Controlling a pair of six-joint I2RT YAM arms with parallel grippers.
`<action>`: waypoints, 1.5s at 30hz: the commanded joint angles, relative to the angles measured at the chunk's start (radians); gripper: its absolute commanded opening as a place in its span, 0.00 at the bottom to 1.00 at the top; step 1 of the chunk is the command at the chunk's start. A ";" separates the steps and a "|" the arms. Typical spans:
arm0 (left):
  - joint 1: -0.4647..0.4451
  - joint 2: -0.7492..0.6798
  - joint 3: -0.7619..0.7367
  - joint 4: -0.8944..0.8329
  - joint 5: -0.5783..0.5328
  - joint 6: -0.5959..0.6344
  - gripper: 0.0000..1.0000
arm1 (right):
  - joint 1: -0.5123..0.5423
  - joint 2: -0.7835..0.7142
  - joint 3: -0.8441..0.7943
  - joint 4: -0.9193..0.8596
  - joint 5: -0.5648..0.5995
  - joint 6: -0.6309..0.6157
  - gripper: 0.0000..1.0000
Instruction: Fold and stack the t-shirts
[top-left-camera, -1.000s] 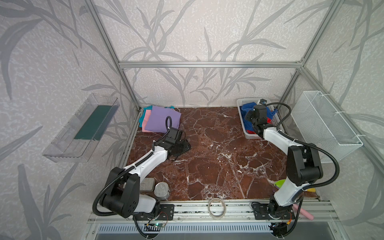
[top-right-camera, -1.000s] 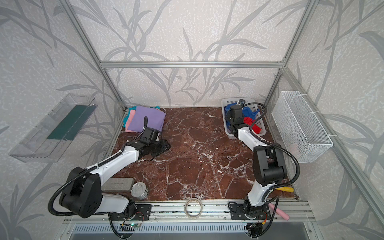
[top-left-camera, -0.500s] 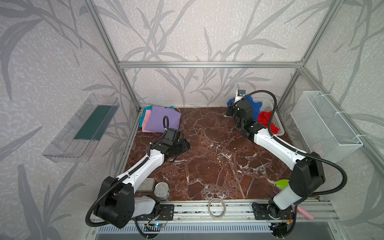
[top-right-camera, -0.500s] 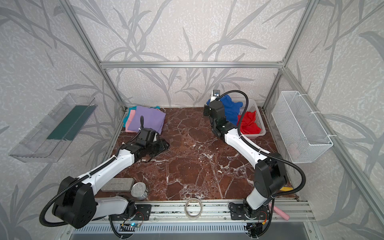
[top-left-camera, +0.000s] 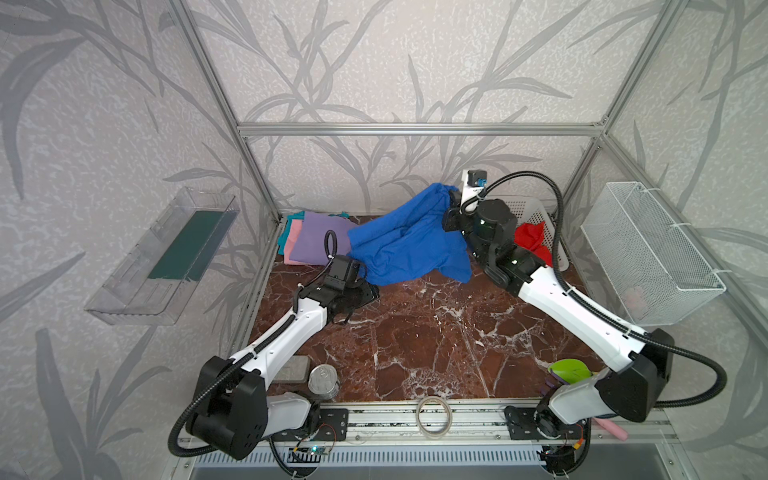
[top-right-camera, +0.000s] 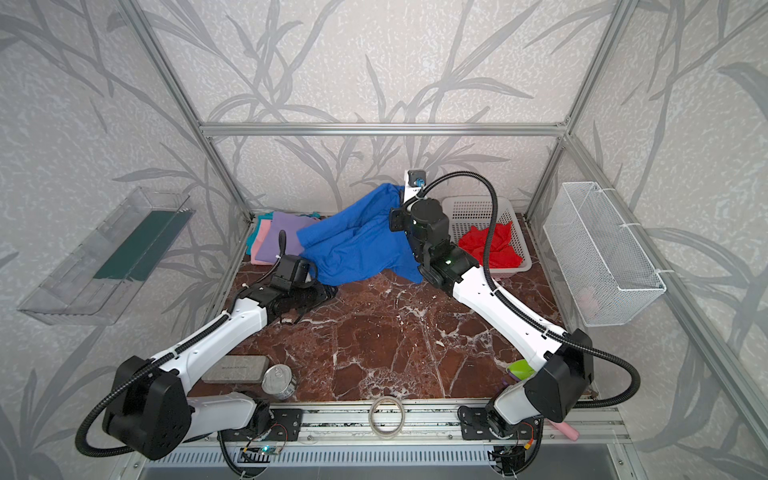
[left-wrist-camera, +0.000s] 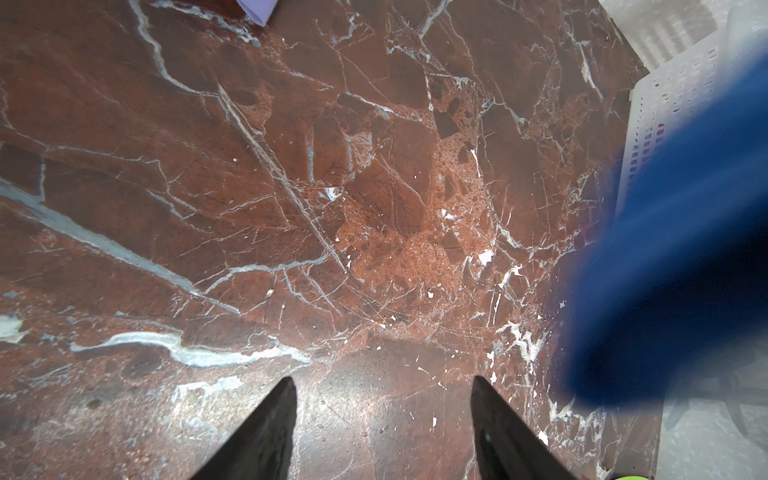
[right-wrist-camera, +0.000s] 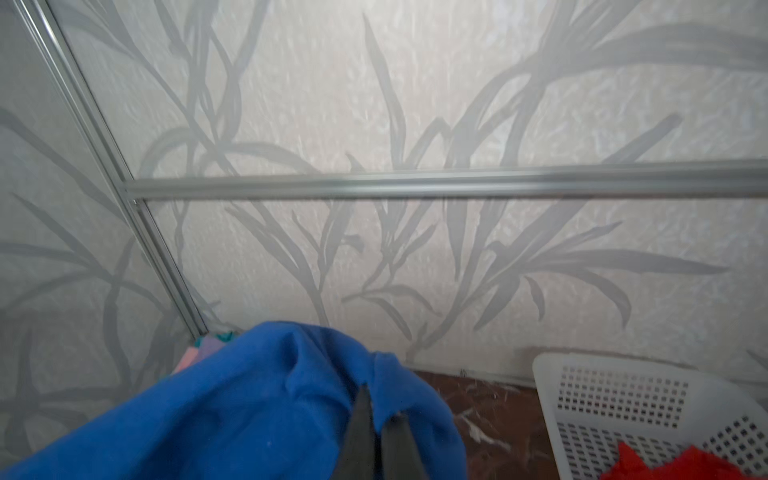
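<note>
1. At the back left corner of the brown marble bench (top-left-camera: 415, 340) sits the finished stack. The folded lavender t-shirt (top-left-camera: 316, 239) is on top, with the folded pink t-shirt (top-left-camera: 296, 239) and the folded teal t-shirt (top-left-camera: 293, 217) showing at its edges.
2. Your left tool (left-wrist-camera: 382, 378) hovers low over bare bench just in front of that stack, fingers spread and grasping nothing. I judge it will be needed next to take a second corner of the shirt now in the air.
3. The royal blue cloth t-shirt (top-left-camera: 407, 245) is the piece in hand. It hangs crumpled from one raised point above the back of the bench, and its lower end trails toward the stack. You cannot tell from here whether it touches the lavender one.
4. Your right tool (right-wrist-camera: 376, 405) is clenched on a bunched edge of that blue shirt, holding it up near the back wall. The step looks like bringing it out for spreading. The next move calls for lowering it onto the open middle of the bench, clear of the stack, so both tools can pull it flat.
5. At the back right, the white perforated plastic basket (top-left-camera: 536, 208) holds the crumpled bright red t-shirt (top-left-camera: 530, 241), not yet folded.
</note>
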 joint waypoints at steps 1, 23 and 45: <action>-0.004 0.014 0.034 -0.034 0.001 0.012 0.67 | -0.005 0.043 -0.037 -0.116 0.007 0.036 0.29; -0.015 0.176 0.097 0.004 0.060 0.018 0.66 | -0.339 0.618 0.294 -0.685 -0.076 0.259 0.04; -0.017 0.295 0.172 -0.017 0.084 0.035 0.65 | -0.532 0.862 0.644 -0.756 0.193 0.214 0.16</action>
